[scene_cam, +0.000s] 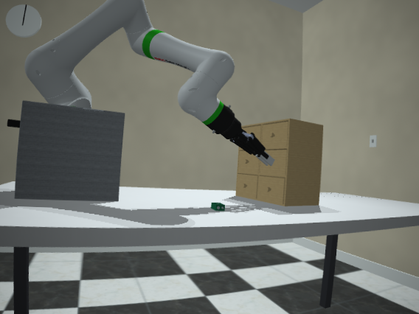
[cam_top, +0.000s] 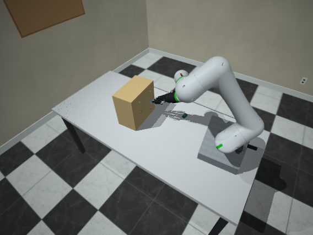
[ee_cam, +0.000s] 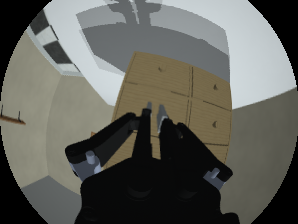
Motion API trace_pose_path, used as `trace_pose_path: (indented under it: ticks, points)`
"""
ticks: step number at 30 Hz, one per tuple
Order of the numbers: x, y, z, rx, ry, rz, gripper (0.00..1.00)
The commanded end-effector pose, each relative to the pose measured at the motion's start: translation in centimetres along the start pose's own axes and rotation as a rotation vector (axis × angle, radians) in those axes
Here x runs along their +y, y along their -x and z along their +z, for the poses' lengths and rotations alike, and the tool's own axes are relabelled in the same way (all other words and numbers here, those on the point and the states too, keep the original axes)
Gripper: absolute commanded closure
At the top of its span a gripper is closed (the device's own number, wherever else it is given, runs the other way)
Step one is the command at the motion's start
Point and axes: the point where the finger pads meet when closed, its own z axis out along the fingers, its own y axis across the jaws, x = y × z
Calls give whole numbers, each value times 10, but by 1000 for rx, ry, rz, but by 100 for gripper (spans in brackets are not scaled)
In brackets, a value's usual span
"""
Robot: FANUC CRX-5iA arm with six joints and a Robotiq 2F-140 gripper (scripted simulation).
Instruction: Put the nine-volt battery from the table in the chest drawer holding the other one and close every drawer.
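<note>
The small wooden chest [cam_top: 134, 102] stands on the white table with two columns of three drawers, all pushed in; it also shows in the exterior view [scene_cam: 280, 162] and in the wrist view [ee_cam: 176, 106]. My gripper [cam_top: 153, 101] reaches slanting down to the chest's front and is shut on the knob of the middle-row drawer [scene_cam: 276, 161], in the right column as the exterior view shows it. The fingertips [scene_cam: 268, 159] touch the drawer front, and in the wrist view the fingers hide the knob. The green nine-volt battery [cam_top: 184, 116] [scene_cam: 217, 206] lies on the table in front of the chest, and the exterior view shows it too.
The arm's grey base block [cam_top: 224, 149] sits at the table's far right corner. The arm's elbow [cam_top: 198, 83] hangs over the table behind the battery. Walls stand behind the table on two sides.
</note>
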Motion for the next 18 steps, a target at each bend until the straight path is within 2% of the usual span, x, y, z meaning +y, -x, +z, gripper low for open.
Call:
trace_pose_path:
  ticks: [1,18]
  points:
    - [0,0,0,0,0,0,92]
    - [0,-4,-7,0,0,0,92]
